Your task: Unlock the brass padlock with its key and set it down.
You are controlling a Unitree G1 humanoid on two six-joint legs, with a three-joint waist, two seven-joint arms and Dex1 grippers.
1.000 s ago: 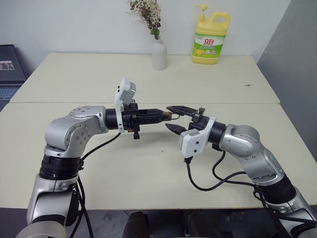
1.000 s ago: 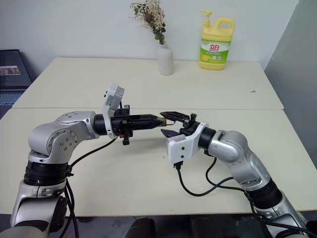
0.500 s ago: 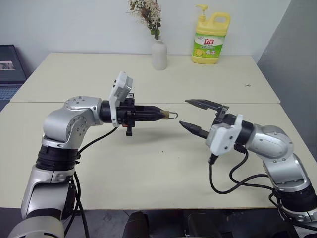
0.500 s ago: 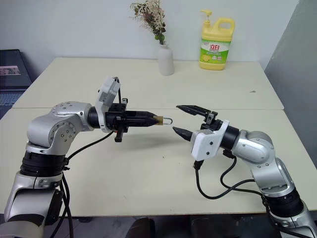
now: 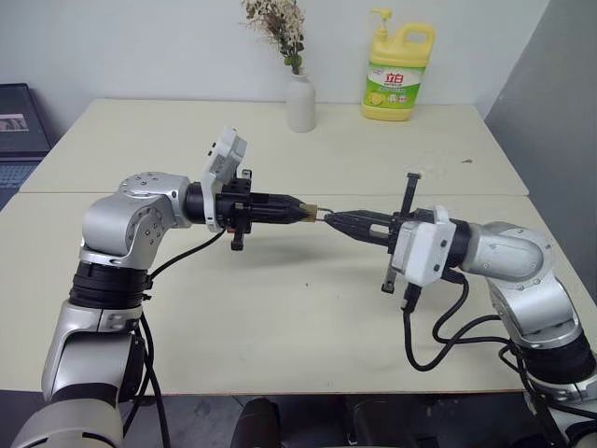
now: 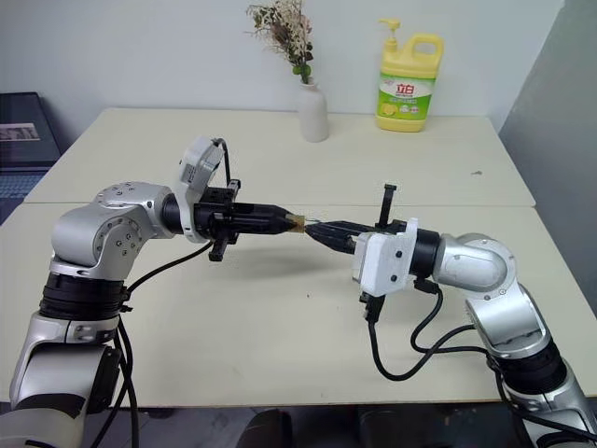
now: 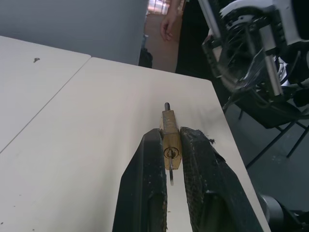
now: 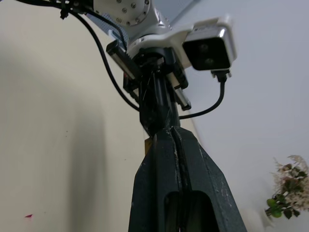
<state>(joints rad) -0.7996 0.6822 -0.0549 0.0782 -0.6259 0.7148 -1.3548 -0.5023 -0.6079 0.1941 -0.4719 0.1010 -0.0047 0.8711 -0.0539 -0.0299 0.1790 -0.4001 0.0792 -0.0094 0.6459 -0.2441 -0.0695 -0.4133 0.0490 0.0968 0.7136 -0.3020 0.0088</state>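
**Padlock held in mid-air between both grippers**

Head views: We found the left gripper (image 5: pixel 300 211) pinching the brass padlock (image 5: pixel 312 212) above the near table (image 5: pixel 280 317), its shackle pointing toward the right gripper (image 5: pixel 328 218). That gripper's fingers were pressed together, their tips at the shackle; whether they gripped it we could not tell. A vase (image 5: pixel 299 101) and a yellow soap bottle (image 5: pixel 397 74) stood on the far table.

Left wrist view: We noted the padlock clamped between the two black fingers (image 7: pixel 145 188), keyhole face toward the camera, with a key (image 7: pixel 171 169) in it.

Right wrist view: We saw the fingers (image 8: pixel 159 179) pressed together, pointing at the left gripper's fingers.
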